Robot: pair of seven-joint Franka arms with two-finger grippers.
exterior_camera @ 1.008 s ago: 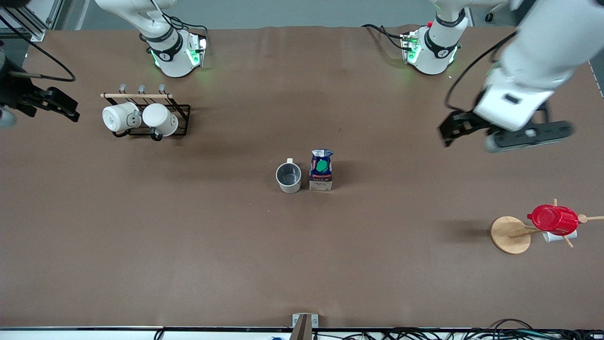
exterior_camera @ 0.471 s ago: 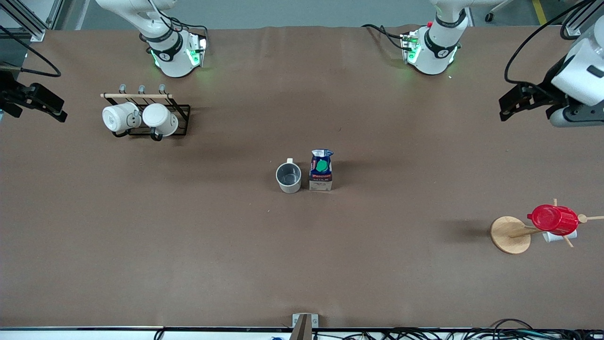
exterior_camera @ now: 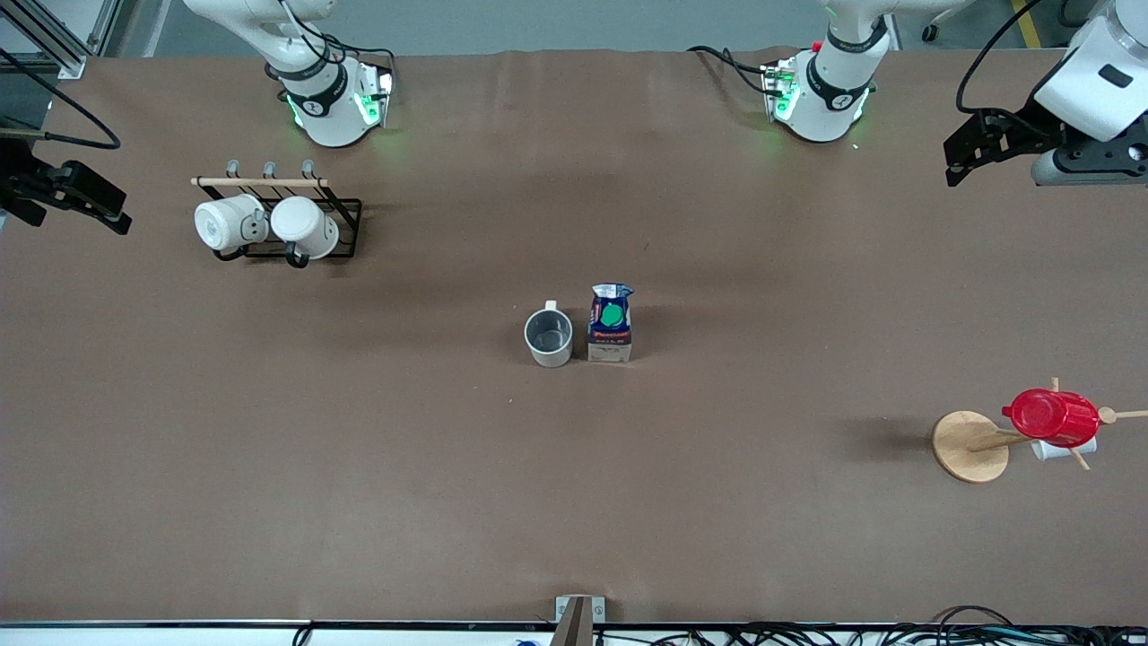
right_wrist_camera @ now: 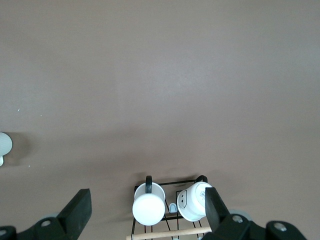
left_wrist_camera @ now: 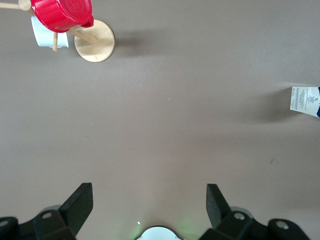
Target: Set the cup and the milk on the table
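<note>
The off-white cup [exterior_camera: 548, 336] with a dark grey inside stands upright on the brown table [exterior_camera: 574, 502] at its middle. The blue milk carton [exterior_camera: 611, 325] with a green cap stands upright right beside it, toward the left arm's end. My left gripper [exterior_camera: 960, 161] is open and empty, up over the table's left-arm end. Its wrist view [left_wrist_camera: 149, 205] shows the milk [left_wrist_camera: 306, 101] at the frame's edge. My right gripper [exterior_camera: 108, 206] is open and empty over the right-arm end. Its wrist view [right_wrist_camera: 146, 207] shows a sliver of the cup [right_wrist_camera: 4, 147].
A black wire rack [exterior_camera: 345, 229] with two white mugs [exterior_camera: 224, 222] [exterior_camera: 303, 226] stands near the right arm's base. A wooden mug tree [exterior_camera: 969, 446] with a red cup [exterior_camera: 1051, 416] stands at the left-arm end, nearer the front camera. Open brown surface lies around the cup and milk.
My left gripper has pulled away from the table's middle toward the left-arm end and the base side. My right gripper drew back slightly toward the edge. Cup and milk have not moved.
</note>
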